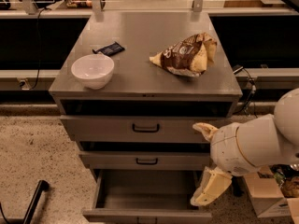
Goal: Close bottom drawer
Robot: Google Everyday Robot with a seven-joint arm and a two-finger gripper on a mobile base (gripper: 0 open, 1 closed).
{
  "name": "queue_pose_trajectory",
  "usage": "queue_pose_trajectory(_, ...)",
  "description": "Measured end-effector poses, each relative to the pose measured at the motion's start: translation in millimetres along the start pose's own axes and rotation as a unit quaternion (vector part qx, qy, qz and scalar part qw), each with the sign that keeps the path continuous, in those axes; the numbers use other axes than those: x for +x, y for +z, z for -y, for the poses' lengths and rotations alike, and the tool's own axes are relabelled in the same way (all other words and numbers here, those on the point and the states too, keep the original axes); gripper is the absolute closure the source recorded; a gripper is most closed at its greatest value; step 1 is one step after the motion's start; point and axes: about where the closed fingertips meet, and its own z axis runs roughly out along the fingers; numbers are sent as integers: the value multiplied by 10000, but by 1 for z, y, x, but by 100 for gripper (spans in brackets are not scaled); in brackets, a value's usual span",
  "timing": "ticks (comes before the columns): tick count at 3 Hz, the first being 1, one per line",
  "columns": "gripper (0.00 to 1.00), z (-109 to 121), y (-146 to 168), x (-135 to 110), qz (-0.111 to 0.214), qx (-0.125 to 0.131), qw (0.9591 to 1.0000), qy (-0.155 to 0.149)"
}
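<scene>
The bottom drawer (145, 195) is pulled out at the foot of the grey metal cabinet. Its plain grey inside is bare and its low front panel (117, 215) lies at the frame's lower edge. My gripper (196, 164) hangs at the cabinet's right front, on a white arm (254, 146) coming from the right. Its two cream fingers stand wide apart and hold nothing. The lower finger (210, 188) sits over the open drawer's right front corner; whether it touches is unclear. The upper finger (204, 129) is level with the top drawer.
The top drawer (145, 128) and middle drawer (146, 161) stick out a little. On the cabinet top are a white bowl (92, 70), a dark packet (109, 48) and a brown chip bag (186, 56). A cardboard box (268, 197) stands on the floor at the right.
</scene>
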Motion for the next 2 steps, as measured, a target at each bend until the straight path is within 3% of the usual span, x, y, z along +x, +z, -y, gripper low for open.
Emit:
queue_pose_trajectory(1,0,-7,34,31,282,151,9993,184)
queue_pose_trajectory(2,0,-11,61,86,933,638,9917,611)
